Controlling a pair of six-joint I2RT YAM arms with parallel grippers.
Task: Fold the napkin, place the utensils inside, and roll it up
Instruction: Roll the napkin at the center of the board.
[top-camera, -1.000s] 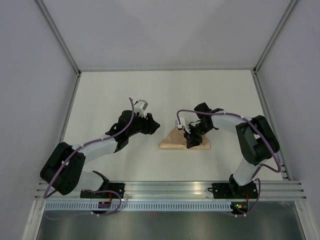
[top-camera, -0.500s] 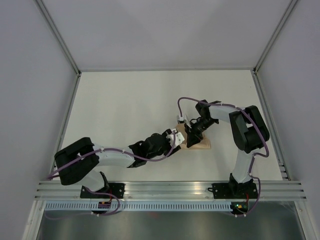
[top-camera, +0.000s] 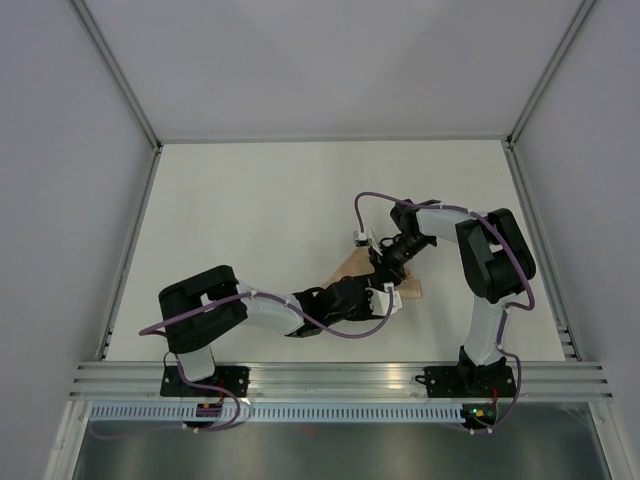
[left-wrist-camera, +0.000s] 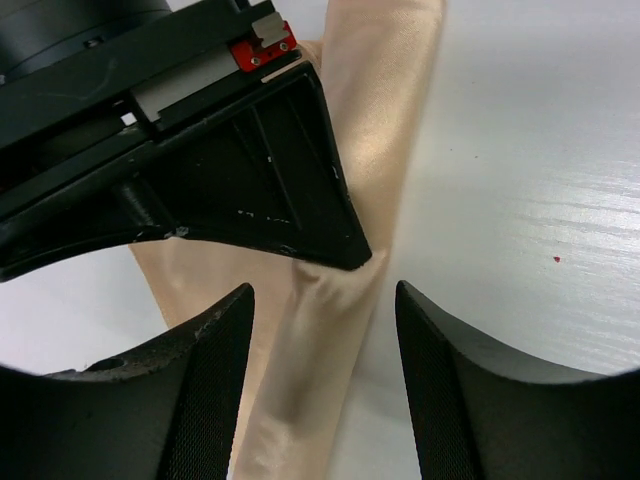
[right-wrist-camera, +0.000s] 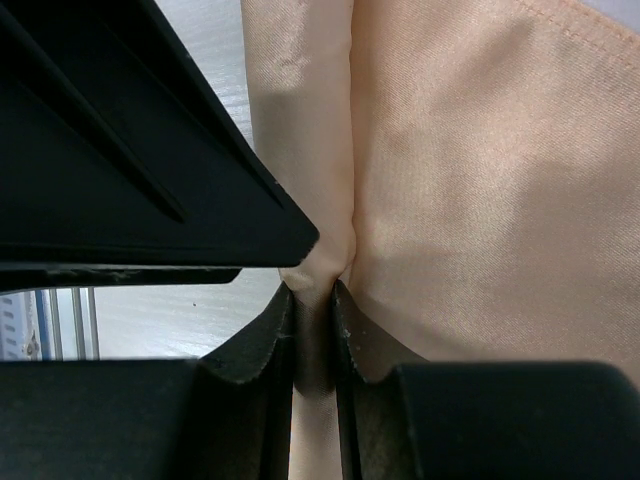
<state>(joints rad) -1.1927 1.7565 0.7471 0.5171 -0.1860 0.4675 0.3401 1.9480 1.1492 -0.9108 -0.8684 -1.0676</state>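
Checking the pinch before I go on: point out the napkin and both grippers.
napkin (left-wrist-camera: 385, 110): left wrist view, upper folded strip.
left gripper (left-wrist-camera: 322, 292): left wrist view, midway between fingertips.
right gripper (right-wrist-camera: 313, 292): right wrist view, midway between fingertips.

LIGHT: bright, even, diffuse, from overhead | SHADOWS: soft, faint, just beside the napkin | GLARE: satin sheen on the napkin; table right of it near-white | FOCUS: overhead view sharp; wrist views slightly soft at nearest edges
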